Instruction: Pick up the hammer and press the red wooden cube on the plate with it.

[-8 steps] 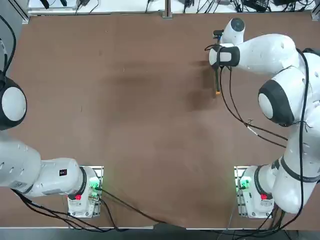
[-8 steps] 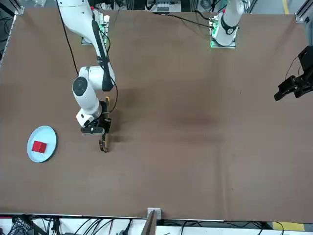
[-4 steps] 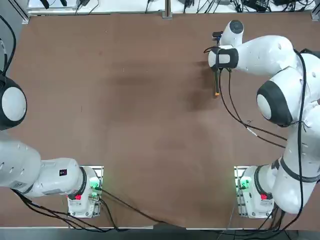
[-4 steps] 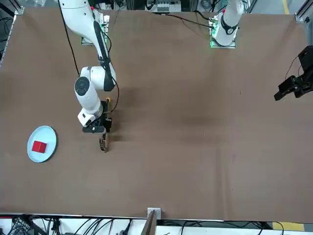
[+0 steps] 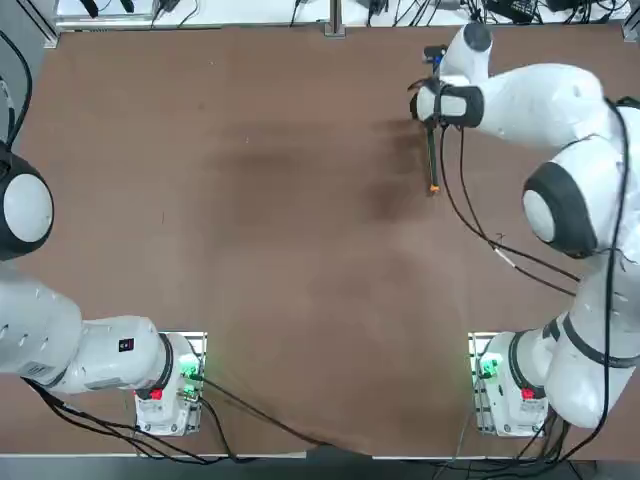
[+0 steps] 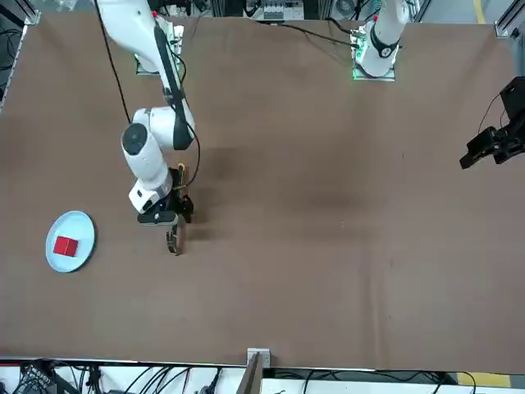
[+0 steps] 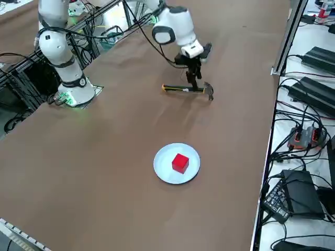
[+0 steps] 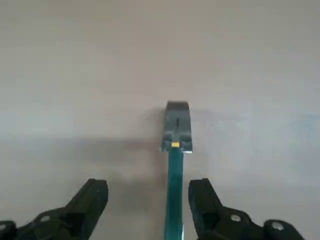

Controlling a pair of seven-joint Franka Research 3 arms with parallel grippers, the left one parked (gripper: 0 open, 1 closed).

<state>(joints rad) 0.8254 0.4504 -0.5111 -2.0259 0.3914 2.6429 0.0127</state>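
Since your right gripper [image 8: 148, 184] has its fingers apart, the hammer [image 8: 175, 192] sits below them, closer to one, handle square across the squeeze, so you're pretty much lined up imo.

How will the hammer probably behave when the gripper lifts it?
The hammer looks stiff, with a straight handle. Its metal head may make that end heavier, so it could tip headfirst. The right gripper's fingers stand open above the handle.

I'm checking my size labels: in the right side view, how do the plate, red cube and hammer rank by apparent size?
1. Plate
2. Hammer: about as long as the plate is wide, but slim
3. Red cube
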